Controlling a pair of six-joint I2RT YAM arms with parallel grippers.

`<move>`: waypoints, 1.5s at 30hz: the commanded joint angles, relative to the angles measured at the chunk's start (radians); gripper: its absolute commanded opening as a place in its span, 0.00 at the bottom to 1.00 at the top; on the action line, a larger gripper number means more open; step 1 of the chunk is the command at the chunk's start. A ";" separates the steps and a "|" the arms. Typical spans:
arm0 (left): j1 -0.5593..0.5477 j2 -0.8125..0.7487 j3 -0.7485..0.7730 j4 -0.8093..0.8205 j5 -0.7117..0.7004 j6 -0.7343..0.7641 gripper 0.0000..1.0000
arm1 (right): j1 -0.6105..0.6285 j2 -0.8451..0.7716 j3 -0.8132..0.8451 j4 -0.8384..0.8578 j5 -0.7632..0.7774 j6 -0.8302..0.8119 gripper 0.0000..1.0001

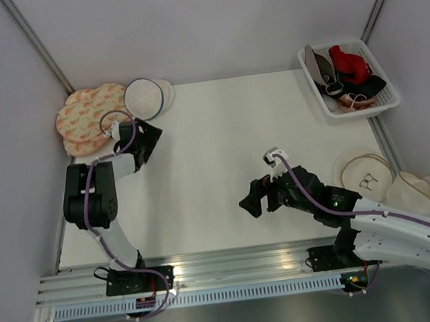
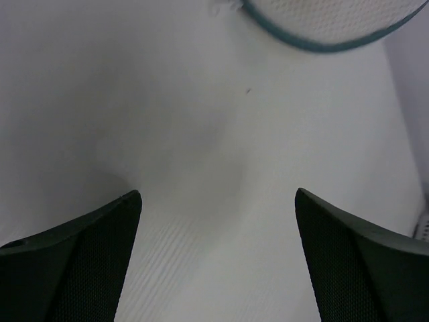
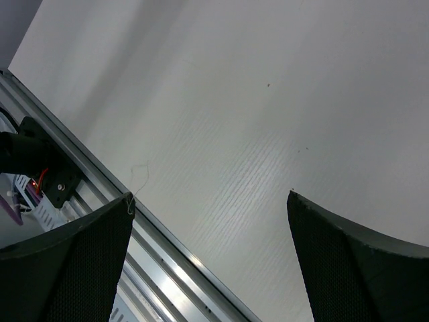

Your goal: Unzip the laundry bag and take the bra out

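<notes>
Jaws of the right claw (image 3: 210, 196) are standing wide apart over the table (image 1: 213, 145), gripping nothing, well apart from the work. The left claw (image 2: 216, 193) is gaping too, and the laundry bag (image 2: 328, 20) is lying just beyond it at 1 o'clock, near the table's far left corner. It is looking light and floppy; its firmer dark zipped rim is probably offering the surest hold. The bra is not showing.

The overhead view looks down from behind the arm bases across the whole tabletop (image 1: 222, 152). The left wrist view hangs close over it, facing the laundry bag (image 2: 322, 30), which also shows overhead. The right wrist view, from higher up, faces the near aluminium rail (image 3: 167, 248), likewise shared.
</notes>
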 commanded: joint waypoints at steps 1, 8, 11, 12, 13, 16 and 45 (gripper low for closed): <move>0.041 0.150 0.133 0.194 0.126 -0.183 0.98 | 0.009 -0.074 -0.029 -0.041 0.060 0.030 0.98; 0.083 0.422 0.289 0.391 0.240 -0.332 0.96 | 0.009 -0.133 -0.034 -0.134 0.093 0.043 0.98; 0.092 0.510 0.338 0.388 0.202 -0.429 0.96 | 0.009 -0.123 -0.020 -0.153 0.096 0.041 0.98; 0.095 0.534 0.346 0.397 0.198 -0.488 0.96 | 0.007 -0.117 -0.014 -0.158 0.094 0.041 0.98; 0.095 0.574 0.373 0.400 0.198 -0.515 0.95 | 0.009 -0.111 -0.012 -0.160 0.094 0.041 0.98; 0.095 0.626 0.457 0.423 0.229 -0.564 0.91 | 0.007 -0.102 -0.015 -0.160 0.096 0.047 0.98; -0.572 -0.429 -0.746 0.598 -0.133 -0.311 0.02 | 0.004 0.131 0.052 0.133 0.303 0.316 0.98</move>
